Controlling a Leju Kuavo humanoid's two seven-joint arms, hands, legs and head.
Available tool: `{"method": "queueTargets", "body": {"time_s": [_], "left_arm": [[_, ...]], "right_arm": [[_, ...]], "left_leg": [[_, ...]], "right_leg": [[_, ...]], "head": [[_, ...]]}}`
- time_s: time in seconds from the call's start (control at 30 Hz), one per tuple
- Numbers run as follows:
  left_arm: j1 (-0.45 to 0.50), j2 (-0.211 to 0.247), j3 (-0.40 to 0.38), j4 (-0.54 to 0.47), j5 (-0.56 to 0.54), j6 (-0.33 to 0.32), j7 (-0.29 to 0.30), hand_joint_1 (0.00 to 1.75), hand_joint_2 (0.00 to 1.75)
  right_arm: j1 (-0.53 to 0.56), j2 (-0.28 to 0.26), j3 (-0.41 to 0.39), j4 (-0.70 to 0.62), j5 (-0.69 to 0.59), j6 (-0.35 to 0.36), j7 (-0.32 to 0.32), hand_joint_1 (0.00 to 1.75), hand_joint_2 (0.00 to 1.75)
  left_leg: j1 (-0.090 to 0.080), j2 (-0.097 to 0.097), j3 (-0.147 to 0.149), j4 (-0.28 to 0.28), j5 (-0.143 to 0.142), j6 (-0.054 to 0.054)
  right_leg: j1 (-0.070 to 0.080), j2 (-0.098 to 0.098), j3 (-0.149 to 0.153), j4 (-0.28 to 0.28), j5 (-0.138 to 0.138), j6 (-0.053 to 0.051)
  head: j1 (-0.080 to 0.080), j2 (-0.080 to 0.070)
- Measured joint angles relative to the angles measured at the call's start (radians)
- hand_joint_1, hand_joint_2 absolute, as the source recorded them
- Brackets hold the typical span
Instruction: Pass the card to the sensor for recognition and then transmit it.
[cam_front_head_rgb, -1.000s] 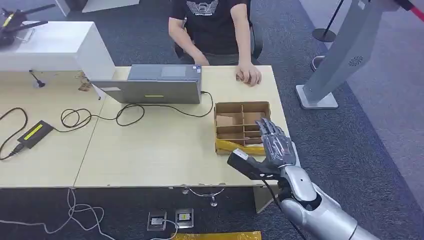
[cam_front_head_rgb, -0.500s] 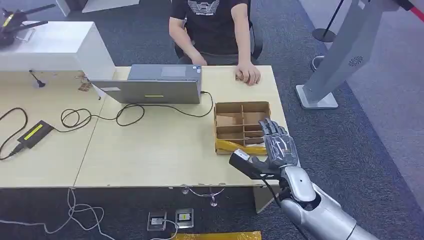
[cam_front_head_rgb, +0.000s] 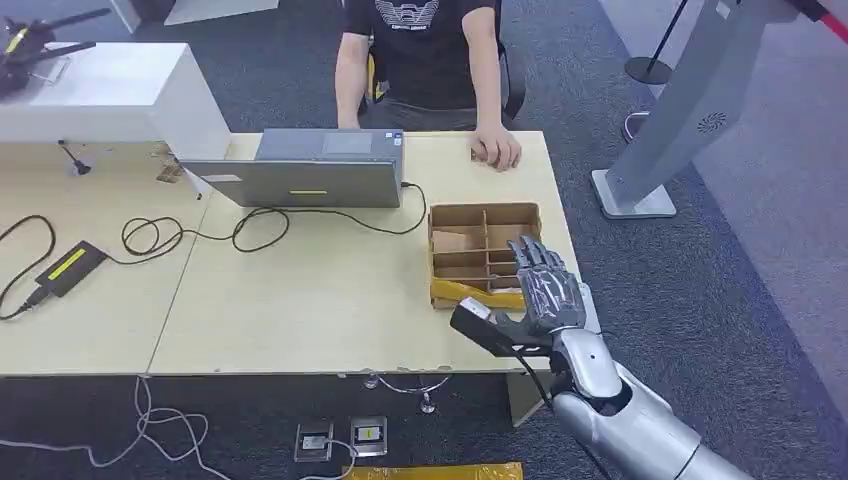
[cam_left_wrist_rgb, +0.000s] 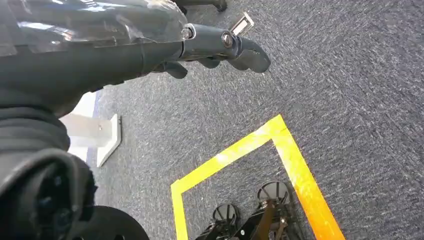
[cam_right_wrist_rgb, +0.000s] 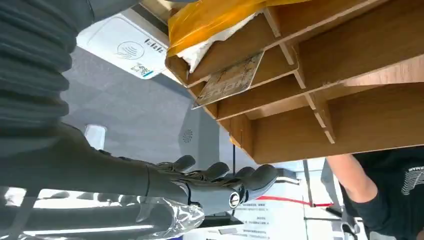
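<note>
Fingers of the right hand (cam_front_head_rgb: 545, 290) were spread wide and held nothing, hovering over the table's front right corner beside a compartmented cardboard box (cam_front_head_rgb: 484, 250). The card (cam_right_wrist_rgb: 231, 80) lay in one compartment. White sensor (cam_right_wrist_rgb: 122, 47) sat just beside the box. The left hand (cam_left_wrist_rgb: 220, 47) hung above carpet, fingers extended, empty.

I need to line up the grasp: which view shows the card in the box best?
The right wrist view: the card leans in a compartment of the cardboard box, face visible. In the head view the right hand covers that corner. The left wrist view looks at floor.
</note>
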Motion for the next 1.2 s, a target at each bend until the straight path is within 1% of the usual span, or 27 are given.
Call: {"method": "queueTargets", "body": {"time_s": [0.23,0.4,0.63,1.2], "left_arm": [[0.0,0.0,-0.001,0.0,-0.004,-0.008,0.0,0.0,0.0],[0.0,0.0,-0.001,0.0,-0.011,-0.019,-0.001,0.0,0.0],[0.0,0.0,-0.002,0.0,-0.03,-0.029,-0.002,0.0,0.0],[0.001,0.001,-0.011,0.0,-0.043,-0.039,-0.004,0.0,0.0]], "right_arm": [[-0.012,0.029,0.0,0.035,0.0,-0.007,-0.01,0.0,1.75],[-0.014,0.039,0.0,0.049,0.0,-0.013,-0.01,0.0,1.75],[-0.015,0.039,-0.003,0.067,0.007,-0.018,0.004,0.0,1.75],[-0.015,0.039,-0.005,0.103,0.011,-0.024,0.013,0.0,1.75]], "left_leg": [[0.0,0.0,0.0,0.0,0.0,0.0],[0.0,0.0,0.0,0.0,0.0,0.0],[0.0,0.0,0.0,0.0,0.0,0.0],[0.0,0.0,0.0,0.0,0.0,0.0]], "right_leg": [[0.0,0.0,0.0,0.0,0.0,0.0],[0.0,0.0,0.0,0.0,0.0,0.0],[0.0,0.0,0.0,0.0,0.0,0.0],[0.0,0.0,0.0,0.0,0.0,0.0]], "head": [[0.0,0.0],[0.0,0.0],[0.0,0.0],[0.0,0.0]]}}
